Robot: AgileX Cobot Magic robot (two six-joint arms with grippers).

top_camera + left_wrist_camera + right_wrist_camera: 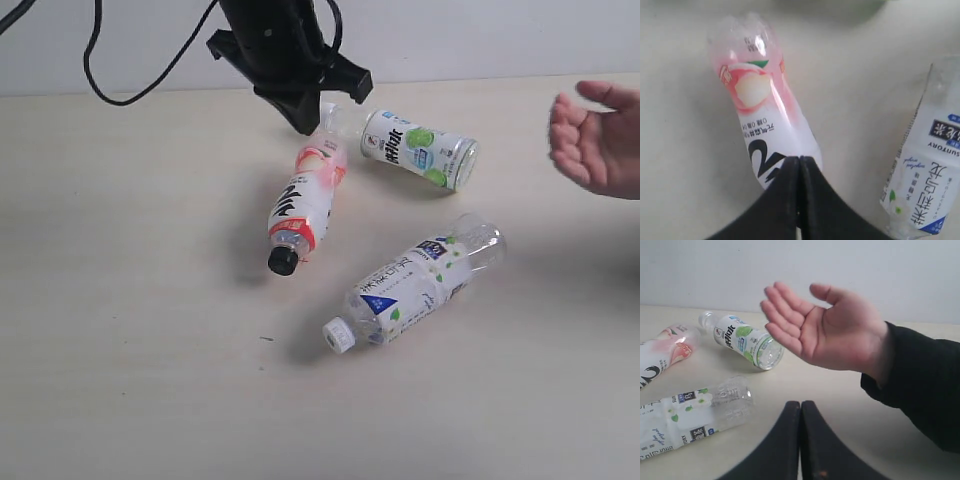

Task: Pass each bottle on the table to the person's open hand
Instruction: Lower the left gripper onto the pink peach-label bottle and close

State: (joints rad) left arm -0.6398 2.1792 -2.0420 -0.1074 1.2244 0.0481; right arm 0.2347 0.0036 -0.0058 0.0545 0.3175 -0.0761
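Three bottles lie on their sides on the table (120, 300). The black-capped bottle with the pink-red label (305, 205) (760, 110) (660, 355) is in the middle. A white-capped bottle with a green label (415, 148) (742, 337) lies behind it. A white-capped bottle with a white and blue label (415, 285) (932, 165) (690, 415) lies nearer the front. My left gripper (305, 125) (800, 159) hangs shut and empty over the pink-red bottle's base end. The person's open hand (595, 140) (830, 332) is held palm out at the right. My right gripper (801, 404) is shut and empty, low in front of that hand, and out of the exterior view.
A black cable (100, 70) loops down from the left arm at the back left. A pale wall (500, 35) stands behind the table's far edge. The person's dark sleeve (925, 385) reaches in on the right.
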